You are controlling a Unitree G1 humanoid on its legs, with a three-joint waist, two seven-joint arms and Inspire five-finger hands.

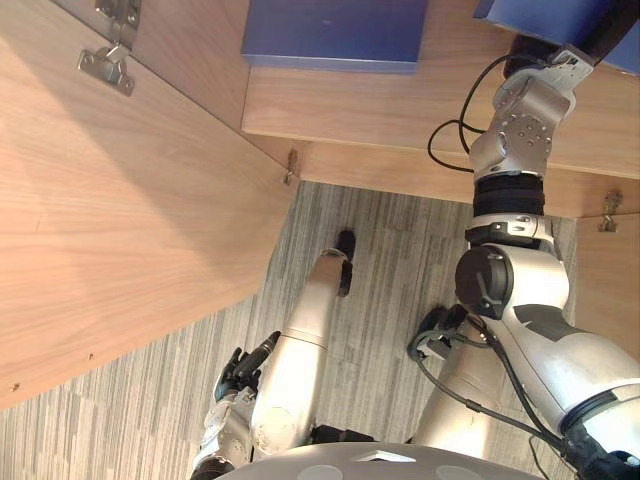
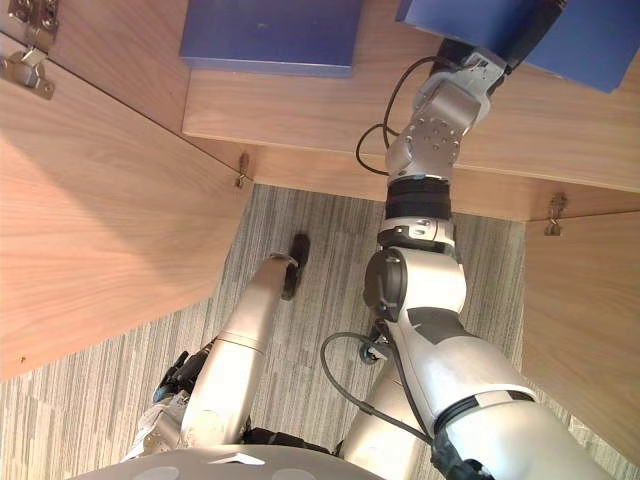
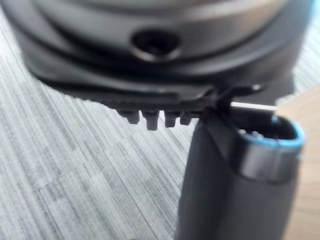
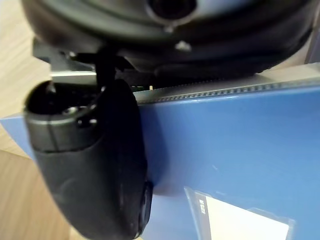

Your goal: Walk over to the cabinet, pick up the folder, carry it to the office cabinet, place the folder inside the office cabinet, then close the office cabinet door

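Looking down from the robot's head, an open wooden office cabinet fills the upper part of the scene. Its door (image 1: 120, 220) swings out wide on the robot's left, with a metal hinge (image 1: 107, 68) near its upper edge. The right arm reaches up and forward over the cabinet's shelf (image 1: 400, 110). At the end of that arm, the blue folder (image 2: 600, 50) sits at the far right, above the shelf board.

Farther left on the same shelf lies a second blue folder (image 1: 335, 30), flat and well apart from the held one.

From the head, the right hand (image 4: 95, 165) is little more than a dark shape against the blue. The right wrist view gives the detail: the thumb lies pressed flat on the folder's cover, pinching it. The fingers are hidden beneath the folder. That view also shows a white label (image 4: 240, 220) on the cover, near the thumb (too blurred to read).

The left hand (image 1: 240, 370) hangs low at the robot's left side, over grey striped carpet (image 1: 380, 250). It holds nothing and its fingers are loose. The left wrist view shows the thumb standing clear of the short row of fingers, with a sliver of wood at one edge.
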